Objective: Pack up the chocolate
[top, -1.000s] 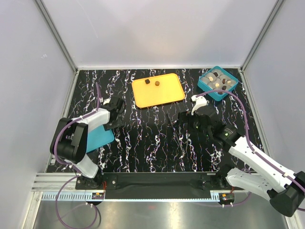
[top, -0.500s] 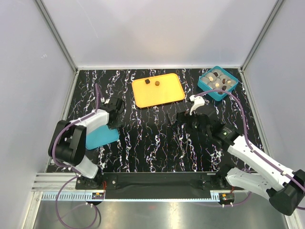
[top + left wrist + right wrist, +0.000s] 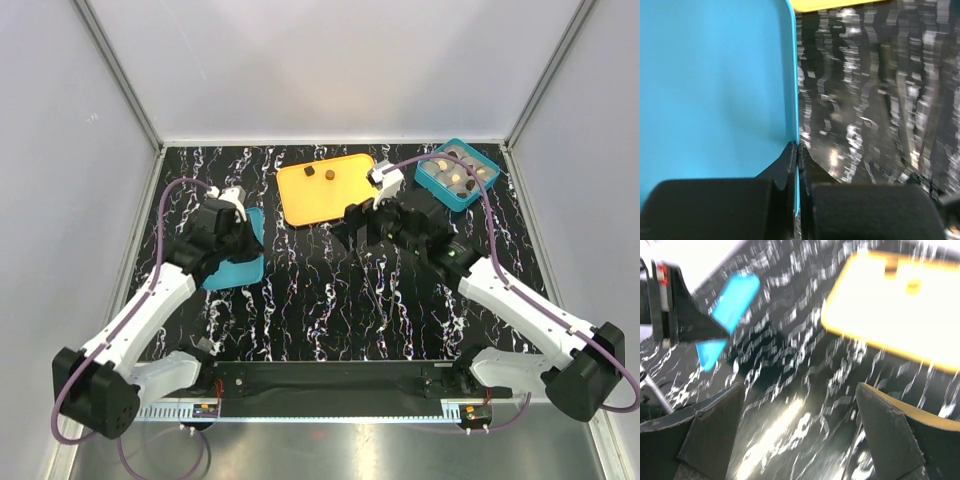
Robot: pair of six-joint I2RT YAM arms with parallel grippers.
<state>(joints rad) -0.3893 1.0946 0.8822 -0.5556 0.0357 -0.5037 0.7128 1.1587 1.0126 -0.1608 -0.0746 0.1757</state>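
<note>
Two dark brown chocolates [image 3: 310, 171] [image 3: 329, 174] lie on the orange tray [image 3: 350, 195], blurred in the right wrist view as chocolates [image 3: 912, 286] on the tray [image 3: 880, 325]. More chocolates [image 3: 458, 175] fill the teal box [image 3: 432, 183] at the back right. My left gripper [image 3: 238, 238] is shut on the edge of a flat teal lid [image 3: 232, 268]; its fingertips [image 3: 798, 148] pinch the lid's rim [image 3: 715, 90]. My right gripper [image 3: 360, 228] hangs open just in front of the tray's right end, its fingers [image 3: 715, 425] wide apart with nothing between them.
The table [image 3: 320, 310] is black with white marbling. Grey walls close the back and both sides. A metal rail [image 3: 330, 410] runs along the near edge by the arm bases. The right wrist view also catches the lid [image 3: 732, 297] and the left gripper [image 3: 670, 305].
The left gripper has shut on the teal lid and carried it up and to the right. The right arm has swung left, toward the orange tray, still open.
</note>
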